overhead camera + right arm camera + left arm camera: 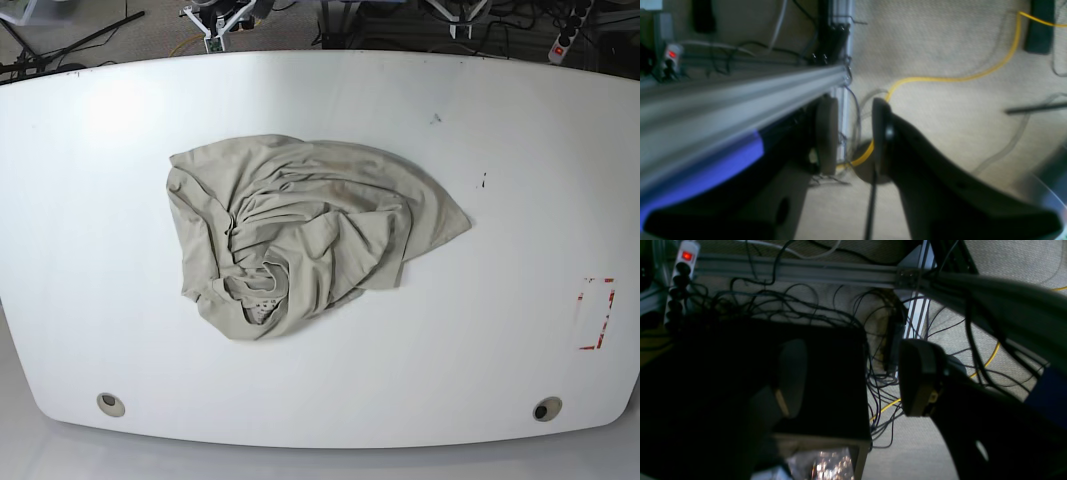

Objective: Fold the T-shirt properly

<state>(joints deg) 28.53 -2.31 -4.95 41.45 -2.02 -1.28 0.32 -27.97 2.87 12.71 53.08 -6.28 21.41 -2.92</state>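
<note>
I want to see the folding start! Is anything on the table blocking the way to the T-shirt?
Nothing visible is. The T-shirt lies crumpled alone on the white table. The right gripper shows at the top edge of the base view; both wrist cameras see only floor and cables.

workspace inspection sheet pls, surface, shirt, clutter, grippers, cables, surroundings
surface: white table, a few small marks, red-edged mark near one edge, two round holes along the near edge
job's things: T-shirt crumpled in a heap mid-table, not folded
clutter: nothing seen on the table besides the shirt
grippers: left gripper open, empty, off the table over the floor; right gripper jaws apart, empty, also over the floor
cables: black tangle, yellow cable on the carpet
surroundings: power strip switch lit red, aluminium frame rail
</note>
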